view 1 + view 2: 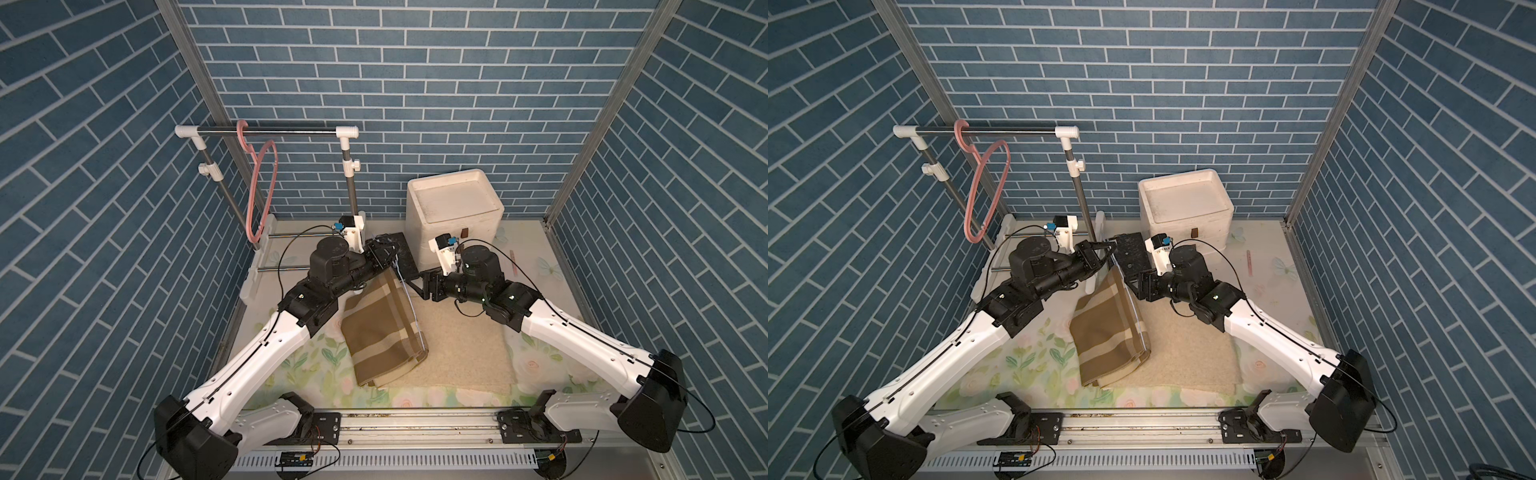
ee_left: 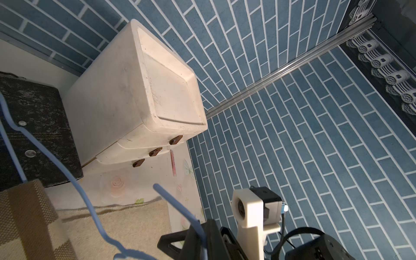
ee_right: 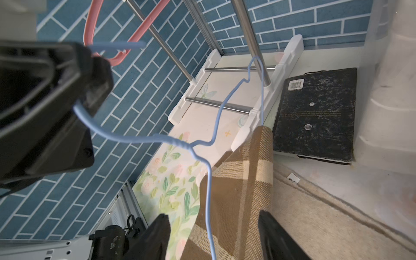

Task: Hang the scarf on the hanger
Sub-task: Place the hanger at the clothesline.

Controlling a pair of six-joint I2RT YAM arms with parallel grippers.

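Blue hanger (image 3: 179,143) hook clamped in left gripper (image 3: 96,74), cut off at left edge, scarf (image 3: 243,180) draped over, hiding lower wire, right gripper (image 3: 213,216) at bottom, jaws apart astride scarf.

The wire hanger (image 3: 180,144) hangs below the left gripper (image 1: 390,251), with its hook between that gripper's jaws. The scarf (image 1: 382,332) passes through the hanger. Its top is just under the left gripper and its lower end lies on the table (image 1: 316,365), partly over the mat (image 1: 457,345). The right gripper (image 3: 213,236) sits just beside the hanger, one finger on each side of the scarf's upper part, above the mat. A book (image 3: 315,112) lies on the table beyond both grippers, just beside the box (image 1: 453,208), which stands behind the right gripper. The rack (image 1: 270,132) stands behind the left gripper and to its left, with a second hanger (image 1: 262,187) on its rail.
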